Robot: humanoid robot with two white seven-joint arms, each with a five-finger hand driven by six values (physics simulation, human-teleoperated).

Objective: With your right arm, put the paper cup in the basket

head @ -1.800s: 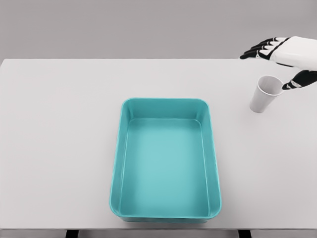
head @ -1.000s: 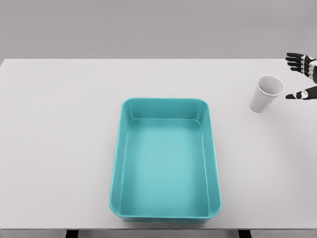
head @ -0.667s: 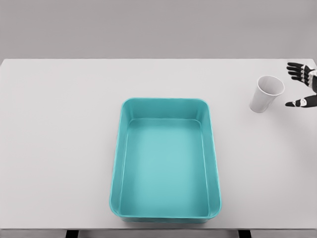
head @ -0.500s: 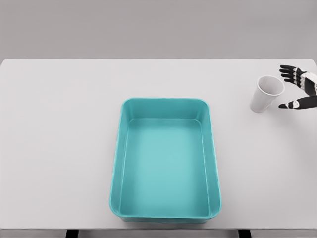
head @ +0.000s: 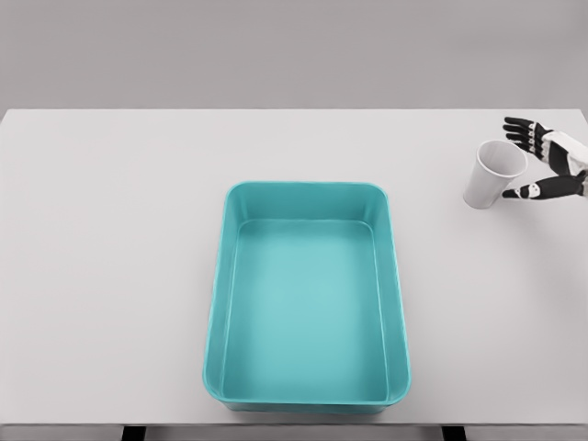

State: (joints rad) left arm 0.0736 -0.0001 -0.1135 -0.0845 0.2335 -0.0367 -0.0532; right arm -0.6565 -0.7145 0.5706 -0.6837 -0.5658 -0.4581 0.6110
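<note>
Closing in from the right edge, the right hand (head: 542, 161) is now sitting nearer the cup than half a second ago. Going left to right: the teal basket (head: 220, 303) is lying on the white surface (head: 110, 239) (nothing inside it), well apart from the paper cup (head: 491, 175). That cup is standing tilted near the right edge, mouth facing up and right. Just beside it, the hand is spreading its fingers (head: 519, 124) wide around the rim, thumb low, holding nothing.
</note>
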